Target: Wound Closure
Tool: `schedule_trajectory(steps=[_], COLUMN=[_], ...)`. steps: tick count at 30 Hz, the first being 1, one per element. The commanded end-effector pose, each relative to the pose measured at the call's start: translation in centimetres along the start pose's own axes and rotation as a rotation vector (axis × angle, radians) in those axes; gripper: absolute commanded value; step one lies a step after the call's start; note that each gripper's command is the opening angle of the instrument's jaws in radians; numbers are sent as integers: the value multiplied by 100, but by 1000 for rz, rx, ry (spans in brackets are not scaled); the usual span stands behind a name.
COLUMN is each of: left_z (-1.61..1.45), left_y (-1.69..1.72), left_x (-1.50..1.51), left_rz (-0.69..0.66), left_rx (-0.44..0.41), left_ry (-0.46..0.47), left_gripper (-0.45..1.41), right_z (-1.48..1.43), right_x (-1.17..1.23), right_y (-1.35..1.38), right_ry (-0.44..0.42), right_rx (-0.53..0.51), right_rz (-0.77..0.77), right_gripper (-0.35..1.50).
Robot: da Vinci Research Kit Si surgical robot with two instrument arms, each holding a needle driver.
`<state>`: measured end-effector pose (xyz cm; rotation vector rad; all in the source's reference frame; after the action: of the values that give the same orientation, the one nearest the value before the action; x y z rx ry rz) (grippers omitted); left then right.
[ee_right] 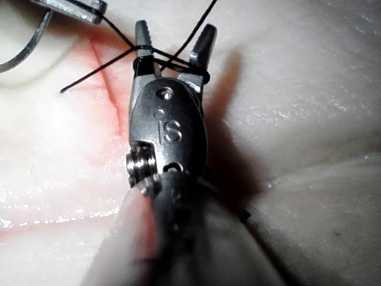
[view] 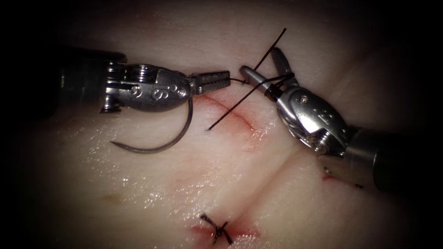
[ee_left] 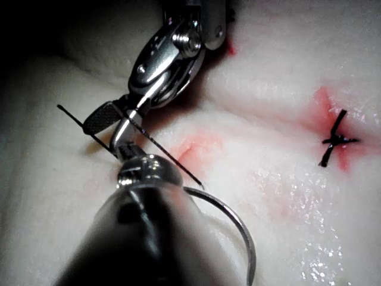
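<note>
My left tool (view: 212,82) comes in from the left, its jaws shut on the curved needle (view: 177,136) at its tail end, where the thread joins. The needle hangs free over the tissue (view: 138,184) left of the cut (view: 233,114), its point (view: 112,143) outside the tissue. Black thread (view: 237,82) runs from the left jaws to my right tool (view: 260,62), whose jaws stand open with thread loops (ee_right: 172,64) wound around them. A free thread end (view: 208,130) lies across the cut. The right tool (ee_right: 175,36) grips nothing.
A finished stitch with a knot (view: 217,228) closes the cut nearer the front, with red fluid around it; the same stitch (ee_left: 336,140) shows in the left wrist view. A fold in the tissue (view: 272,177) runs under the right shaft.
</note>
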<state>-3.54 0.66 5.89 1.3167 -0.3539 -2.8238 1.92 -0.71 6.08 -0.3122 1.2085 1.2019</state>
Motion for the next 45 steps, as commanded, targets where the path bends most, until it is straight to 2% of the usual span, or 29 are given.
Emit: schedule_trajectory(steps=[1, 12, 15, 17, 20, 33, 45], left_z=[8, 10, 10, 10, 10, 2, -19], left_y=[-2, -10, -10, -10, -10, -7, -21], left_x=[1, 1, 1, 1, 1, -6, -23], left_rz=[5, -2, -2, -2, -1, 12, -73], left_rx=[1, 1, 1, 2, 2, -4, 1], left_ry=[1, 4, 3, 3, 2, 0, -61], left_gripper=[-45, -45, -45, -45, -45, -45, -45], right_z=[8, 25, 29, 30, 27, 14, -3], right_x=[-3, 6, 7, 6, 4, 1, -11], right_y=[-4, -6, -9, -11, -15, -29, -92], right_ry=[1, -2, 4, 3, 5, 13, 44], right_rx=[3, 41, 53, 60, 69, 96, 129], right_rz=[1, 6, 7, 7, 6, -79, -157], right_gripper=[104, 101, 89, 69, -35, -35, -35])
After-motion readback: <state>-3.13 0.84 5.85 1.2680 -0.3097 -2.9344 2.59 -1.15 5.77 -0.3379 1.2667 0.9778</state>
